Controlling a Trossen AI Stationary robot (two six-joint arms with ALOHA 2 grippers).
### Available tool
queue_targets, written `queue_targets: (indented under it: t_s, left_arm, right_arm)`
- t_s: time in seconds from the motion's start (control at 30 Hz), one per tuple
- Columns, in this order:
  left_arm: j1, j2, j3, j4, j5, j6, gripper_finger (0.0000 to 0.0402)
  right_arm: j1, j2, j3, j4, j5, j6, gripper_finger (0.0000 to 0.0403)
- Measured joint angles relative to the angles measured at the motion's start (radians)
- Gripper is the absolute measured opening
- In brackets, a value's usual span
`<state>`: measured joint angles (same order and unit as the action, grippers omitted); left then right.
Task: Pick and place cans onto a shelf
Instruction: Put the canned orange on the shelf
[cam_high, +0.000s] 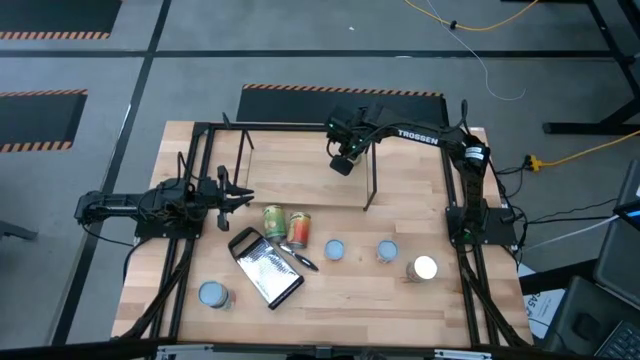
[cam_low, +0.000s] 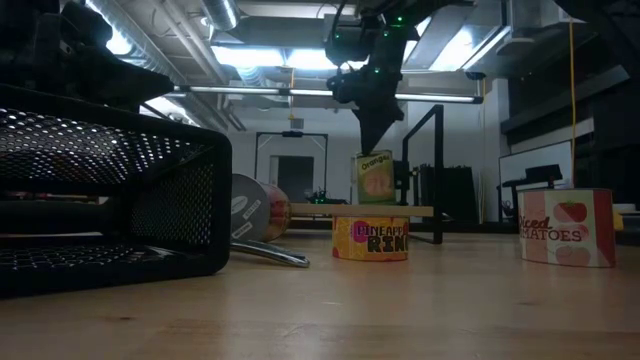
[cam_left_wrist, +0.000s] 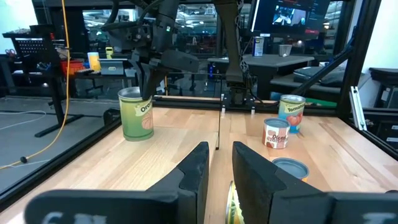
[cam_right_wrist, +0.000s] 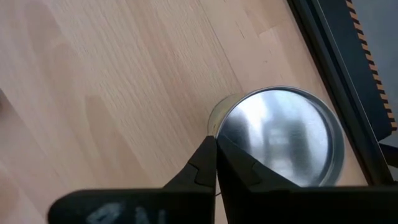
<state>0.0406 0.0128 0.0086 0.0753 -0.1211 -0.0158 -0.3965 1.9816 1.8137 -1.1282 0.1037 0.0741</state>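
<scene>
A green-labelled can (cam_left_wrist: 137, 113) with a silver top (cam_right_wrist: 280, 137) stands upright on the shelf's light board (cam_low: 310, 210), hidden under the arm in the high view. My right gripper (cam_high: 345, 160) is above it, shut, tips at the can's top rim. My left gripper (cam_high: 240, 195) is open and empty at the table's left, level above the table. A green-labelled can and a red-orange one lie near the grater (cam_high: 265, 268). Three blue-grey-topped cans (cam_high: 334, 249) (cam_high: 387, 251) (cam_high: 212, 294) and a white-topped one (cam_high: 424, 268) stand on the table. My right gripper points down from above, its shut fingertips (cam_right_wrist: 214, 146) at the edge of the green can's top rim (cam_right_wrist: 219, 124). Whether they touch the rim I cannot tell. The can stands upright on the shelf board.
The shelf's thin black rods (cam_high: 370, 180) stand beside the right gripper. The black frame (cam_high: 200, 160) edges the table. In the low view the grater's mesh (cam_low: 110, 190) fills the left; a pineapple can (cam_low: 370, 238) and a tomato can (cam_low: 566, 228) stand in front.
</scene>
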Motion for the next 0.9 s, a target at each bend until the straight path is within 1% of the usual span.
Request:
queue_targets:
  t_s: [0.53,0.6,0.8,0.9]
  left_arm:
    - [0.0,0.0,0.0,0.0,0.0,0.0,0.0065]
    - [0.0,0.0,0.0,0.0,0.0,0.0,0.0065]
    - [0.0,0.0,0.0,0.0,0.0,0.0,0.0065]
    - [0.0,0.0,0.0,0.0,0.0,0.0,0.0065]
  right_arm:
    - [0.0,0.0,0.0,0.0,0.0,0.0,0.0015]
    - [0.0,0.0,0.0,-0.001,-0.002,-0.001,0.0025]
    - [0.0,0.0,0.0,-0.001,-0.003,-0.001,0.0074]
    - [0.0,0.0,0.0,-0.001,-0.002,-0.002,0.0087]
